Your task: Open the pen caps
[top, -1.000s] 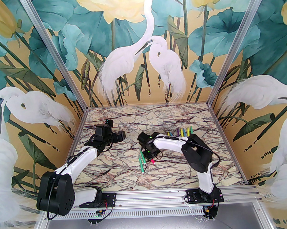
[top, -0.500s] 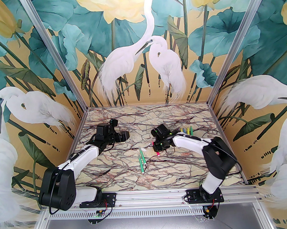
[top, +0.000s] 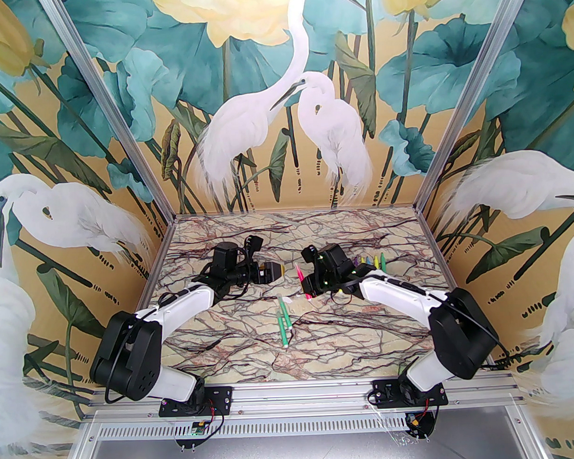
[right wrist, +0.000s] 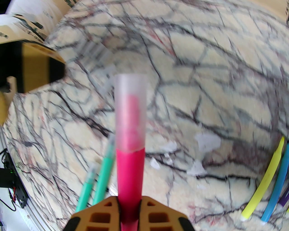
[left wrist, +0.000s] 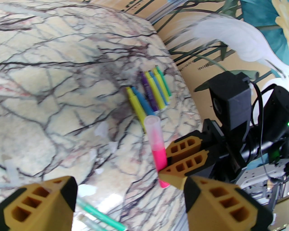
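right claw [right wrist: 128,212] clamped on pink pen [right wrist: 130,171], clear cap [right wrist: 130,112] on; left claw [left wrist: 128,189] spread wide, empty.

The pink pen [right wrist: 130,171] is being held up off the worktop [top: 235,347] near its middle, pinched low by the right gripper [right wrist: 129,203], with its clear cap [right wrist: 130,112] sitting over the tip. Two green pens [top: 284,322] are lying side by side near the middle. A row of pens [left wrist: 153,92] in yellow, blue, purple and green is lying toward the right edge.

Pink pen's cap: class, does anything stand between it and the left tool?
Nothing visible does. The open left tool faces the clear cap across bare air; the right tool grips the pink pen by its body.
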`<action>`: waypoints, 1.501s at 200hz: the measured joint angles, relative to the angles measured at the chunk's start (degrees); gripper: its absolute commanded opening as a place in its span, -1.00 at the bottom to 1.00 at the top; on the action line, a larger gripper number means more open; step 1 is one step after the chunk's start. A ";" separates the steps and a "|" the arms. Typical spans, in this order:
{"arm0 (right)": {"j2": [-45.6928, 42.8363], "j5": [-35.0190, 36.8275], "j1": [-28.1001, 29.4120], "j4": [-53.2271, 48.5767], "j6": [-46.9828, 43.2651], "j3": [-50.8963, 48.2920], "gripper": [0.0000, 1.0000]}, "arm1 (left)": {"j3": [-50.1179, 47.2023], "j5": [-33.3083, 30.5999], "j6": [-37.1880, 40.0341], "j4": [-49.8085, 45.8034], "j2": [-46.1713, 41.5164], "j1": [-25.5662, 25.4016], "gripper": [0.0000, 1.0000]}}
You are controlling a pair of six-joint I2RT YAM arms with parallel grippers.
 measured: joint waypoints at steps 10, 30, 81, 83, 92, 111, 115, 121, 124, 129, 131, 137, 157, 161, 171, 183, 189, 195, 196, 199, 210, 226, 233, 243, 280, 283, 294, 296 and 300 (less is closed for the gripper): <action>-0.20 -0.46 0.00 0.55 -0.26 0.00 -1.00 | 0.11 0.61 -0.59 0.96 0.44 -0.26 0.58; -0.26 -1.05 0.15 1.14 -0.96 0.00 -1.00 | 0.50 1.75 -1.60 2.27 1.57 -1.68 0.54; -0.26 -2.34 1.92 1.27 -2.93 0.00 -1.00 | 4.42 3.98 -4.02 4.57 5.05 -4.57 0.27; -0.26 -2.34 1.99 1.27 -2.95 0.00 -1.00 | 4.50 4.07 -3.93 4.63 5.16 -4.63 0.26; -0.26 -2.49 2.32 1.29 -3.17 0.00 -1.00 | 4.98 4.37 -4.42 5.18 5.73 -4.74 0.18; -0.28 -2.49 2.78 1.38 -3.34 0.02 -1.00 | 5.64 4.98 -5.09 5.64 6.84 -4.81 0.03; -0.28 -2.49 2.82 1.46 -3.34 0.00 -1.00 | 5.75 5.11 -5.35 5.64 7.08 -4.81 0.00; -0.28 -2.51 2.86 1.68 -3.34 0.00 -1.00 | 5.88 5.25 -5.51 5.66 7.28 -4.81 -0.07; -0.28 -2.49 2.91 1.77 -3.34 0.00 -1.00 | 5.88 5.35 -5.70 5.68 7.39 -4.81 -0.10; -0.37 -2.49 2.93 1.99 -3.34 0.00 -1.00 | 5.95 5.53 -5.60 5.66 7.48 -4.81 -0.13; -0.37 -2.49 2.93 2.05 -3.34 0.00 -1.00 | 5.99 5.57 -5.84 5.68 7.52 -4.81 -0.15; -0.48 -2.49 2.95 2.27 -3.34 0.00 -1.00 | 6.03 5.70 -5.84 5.68 7.61 -4.81 -0.19; -0.72 -2.45 2.95 2.86 -3.34 0.00 -1.00 | 6.14 5.99 -5.99 5.68 7.69 -4.81 -0.32; -0.76 -2.43 2.95 2.95 -3.34 0.00 -1.00 | 6.14 6.01 -6.08 5.66 7.69 -4.81 -0.36; -0.81 -2.40 2.95 3.15 -3.34 0.00 -1.00 | 6.14 6.01 -6.08 5.66 7.69 -4.81 -0.43; -0.81 -2.43 2.95 3.34 -3.34 0.00 -1.00 | 6.14 6.01 -6.12 5.62 7.69 -4.81 -0.51; -0.81 -2.43 2.95 3.39 -3.34 0.00 -1.00 | 6.16 5.99 -6.19 5.60 7.69 -4.81 -0.55; -0.81 -2.45 2.95 3.41 -3.34 0.00 -1.00 | 6.21 5.99 -6.25 5.60 7.69 -4.81 -0.57; -0.81 -2.45 2.95 3.41 -3.34 0.00 -1.00 | 6.21 5.99 -6.03 5.57 7.72 -4.81 -0.59; -0.81 -2.45 2.95 3.41 -3.34 0.00 -1.00 | 6.25 5.99 -6.16 5.57 7.80 -4.81 -0.60; -0.81 -2.38 2.95 3.48 -3.32 0.02 -0.93 | 6.58 5.99 -6.05 5.55 8.00 -4.81 -0.65; -0.81 -2.23 2.93 3.61 -3.28 0.02 -0.53 | 6.95 5.97 -6.08 5.53 8.37 -4.79 -0.72; -0.81 -2.21 2.95 3.61 -3.23 0.02 -0.37 | 7.06 5.99 -6.08 5.55 8.55 -4.81 -0.74; -0.81 -1.97 2.95 3.69 -3.43 0.02 -0.28 | 7.45 6.32 -6.27 5.55 8.76 -4.81 -0.79; -0.28 -0.94 2.95 4.72 -3.15 0.02 -0.24 | 8.44 7.61 -6.99 5.62 9.05 -4.81 -0.86; -0.04 -0.96 2.95 4.90 -3.13 0.02 -0.25 | 8.46 7.74 -7.15 5.60 9.05 -4.81 -0.88; 0.72 -0.94 2.95 5.55 -3.13 0.02 -0.36 | 8.55 8.04 -7.17 5.60 9.05 -4.81 -0.91; 0.83 -1.01 2.95 5.60 -3.06 0.02 -0.39 | 8.57 8.11 -7.15 5.60 9.05 -4.81 -0.91; 1.11 -1.03 2.95 5.84 -3.02 0.02 -0.44 | 8.61 8.09 -7.15 5.60 9.05 -4.81 -0.92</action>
